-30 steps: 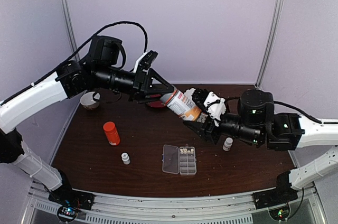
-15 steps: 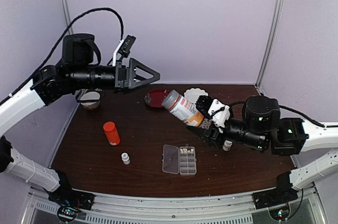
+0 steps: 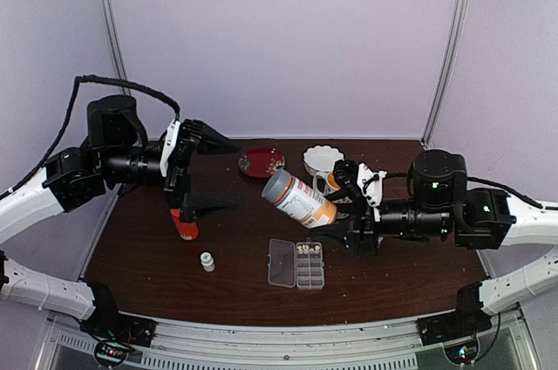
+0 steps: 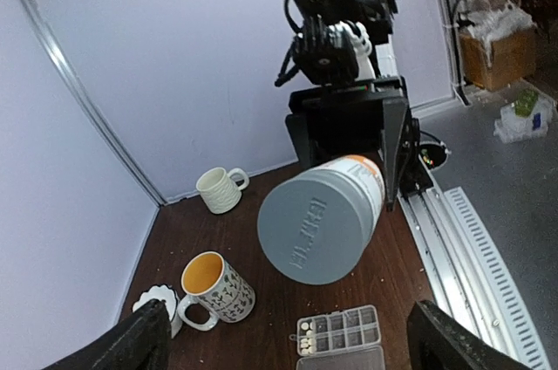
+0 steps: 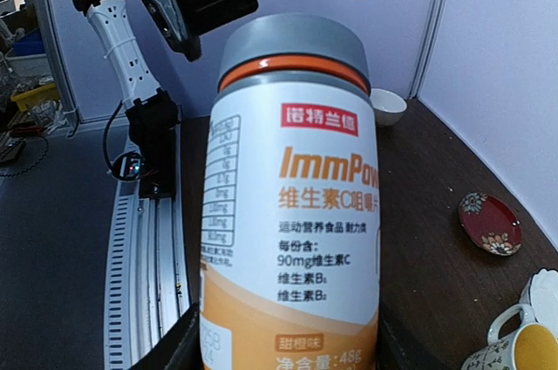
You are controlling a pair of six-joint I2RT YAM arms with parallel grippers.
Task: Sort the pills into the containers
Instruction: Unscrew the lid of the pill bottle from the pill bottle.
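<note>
- Because the big vitamin bottle (image 3: pixel 301 200) has to be opened before any pills can come out, my right fingers (image 3: pixel 344 210) are clenched around its lower part; they hold it in the air, tilted, with the grey cap (image 3: pixel 276 187) turned toward my other arm; the cap is on.
- My left fingers (image 3: pixel 214 174) are spread wide and grasp nothing; they stand apart from the cap and face it; I judge this is to take the cap and twist it off.
- The pill box (image 3: pixel 296 263) lies on the worktop (image 3: pixel 131 248), just in front of and below the bottle, with its lid folded open to the left; a few pills (image 3: pixel 308 250) lie in the cells at its far end.
- Between my two arms there is free air; under my left fingers stands the orange bottle (image 3: pixel 183 222), so sinking there is risky; the small white bottle (image 3: pixel 207 261) is near it.
- The mug (image 4: pixel 228 293) and the white bowl (image 3: pixel 323 159) sit close behind the big bottle; the pill box is near the front edge of the worktop.
</note>
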